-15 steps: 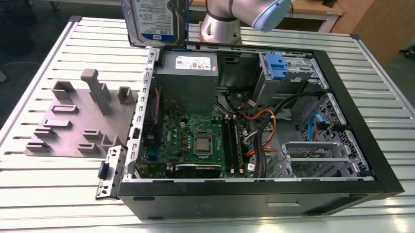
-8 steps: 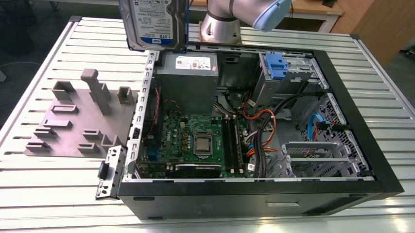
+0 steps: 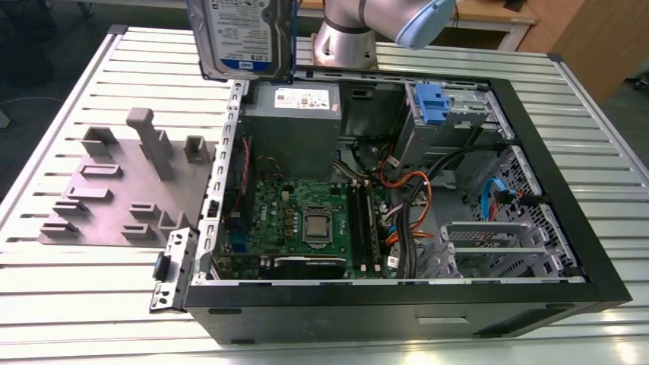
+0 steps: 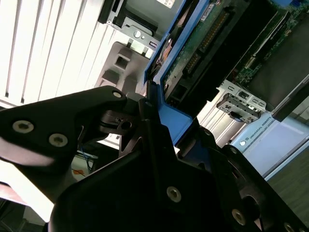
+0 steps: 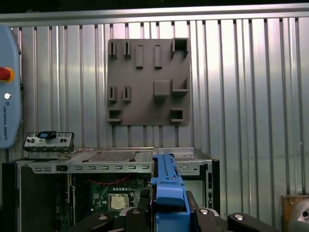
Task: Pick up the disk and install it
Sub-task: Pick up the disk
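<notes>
The disk (image 3: 243,38), silver with a white-and-blue label, hangs upright in the air above the back left corner of the open computer case (image 3: 385,300), in the exterior view. In the first wrist view its blue carrier handle (image 5: 169,191) sits clamped between the black fingers of my gripper (image 5: 169,215), edge-on toward the camera. The second wrist view shows the same blue frame (image 4: 176,118) in my gripper (image 4: 159,133), with the drive's dark underside running away from it. My gripper is shut on the disk.
A grey slotted holder (image 3: 121,186) lies on the ribbed metal table (image 3: 61,289) at the exterior view's left of the case. Inside the case are a motherboard (image 3: 304,220), cables and another blue-tabbed drive (image 3: 433,103) in its metal cage. The arm's base (image 3: 345,42) stands behind the case.
</notes>
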Controlling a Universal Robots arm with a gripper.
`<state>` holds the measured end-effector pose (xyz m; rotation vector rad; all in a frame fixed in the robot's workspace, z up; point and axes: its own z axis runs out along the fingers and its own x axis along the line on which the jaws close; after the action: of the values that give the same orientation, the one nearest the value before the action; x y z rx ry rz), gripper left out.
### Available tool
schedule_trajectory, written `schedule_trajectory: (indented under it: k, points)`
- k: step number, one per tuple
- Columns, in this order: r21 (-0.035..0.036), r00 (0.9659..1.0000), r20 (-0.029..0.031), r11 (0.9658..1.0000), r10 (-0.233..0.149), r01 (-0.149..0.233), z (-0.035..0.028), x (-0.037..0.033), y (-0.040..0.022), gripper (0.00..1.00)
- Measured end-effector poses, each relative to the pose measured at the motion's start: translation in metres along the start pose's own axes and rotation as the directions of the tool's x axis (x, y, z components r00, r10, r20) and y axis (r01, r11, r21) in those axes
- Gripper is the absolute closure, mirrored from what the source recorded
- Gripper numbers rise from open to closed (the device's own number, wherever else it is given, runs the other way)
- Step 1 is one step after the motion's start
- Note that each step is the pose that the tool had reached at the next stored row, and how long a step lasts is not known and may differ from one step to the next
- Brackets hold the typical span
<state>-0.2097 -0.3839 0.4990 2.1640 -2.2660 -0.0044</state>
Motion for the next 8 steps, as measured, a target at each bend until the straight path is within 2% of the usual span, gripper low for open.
schedule_trajectory:
  k: [8]
  points:
    - [0.0001,1.0000,0.0001,1.0000,0.000,0.000,0.0000,-0.0002,-0.0048,0.64]
